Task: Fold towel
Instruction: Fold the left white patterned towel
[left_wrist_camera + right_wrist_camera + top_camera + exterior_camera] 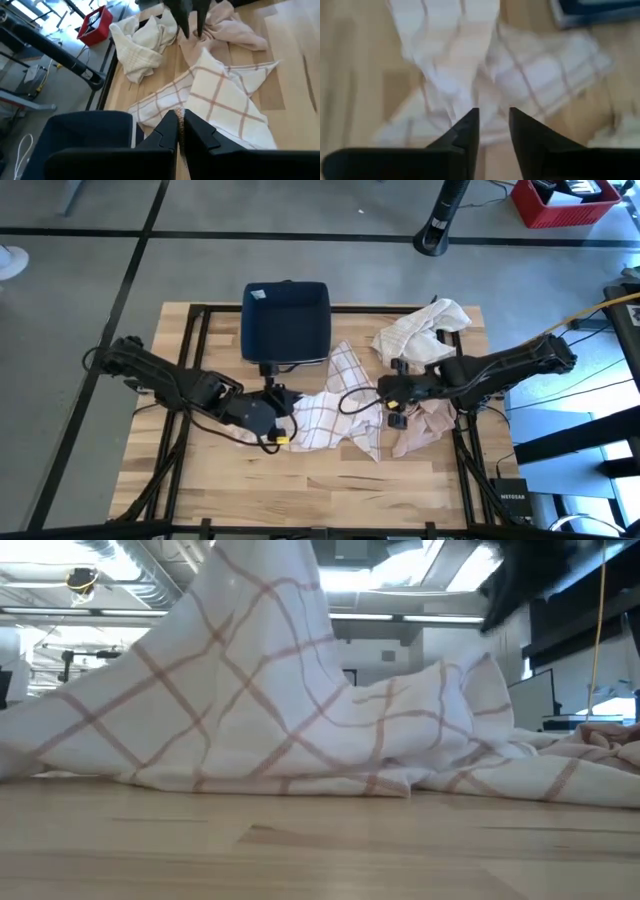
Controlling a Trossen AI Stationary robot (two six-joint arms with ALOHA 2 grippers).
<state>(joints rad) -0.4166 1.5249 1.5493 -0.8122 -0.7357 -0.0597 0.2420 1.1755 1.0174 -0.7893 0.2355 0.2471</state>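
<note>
Bare pale wooden table (320, 850) fills the low view's foreground, and right behind it the white towel with thin red checks (260, 710) rises in a peak, one side lifted, the rest crumpled on the boards. From above, that checked towel (335, 405) lies mid-table between the two arms, just in front of a dark blue square tray (287, 322). The left gripper (272, 423) has its fingers pinched together on the towel's near-left edge, cloth caught between them. The right gripper (492, 125) hangs over the other side with its fingers a narrow way apart, nothing clamped between them. A cream towel (425, 330) and a pinkish cloth (425, 430) sit bunched near the right arm. My read: we're at the spreading stage, not folding yet. Next, the right gripper needs a corner to pull the cloth flat.
</note>
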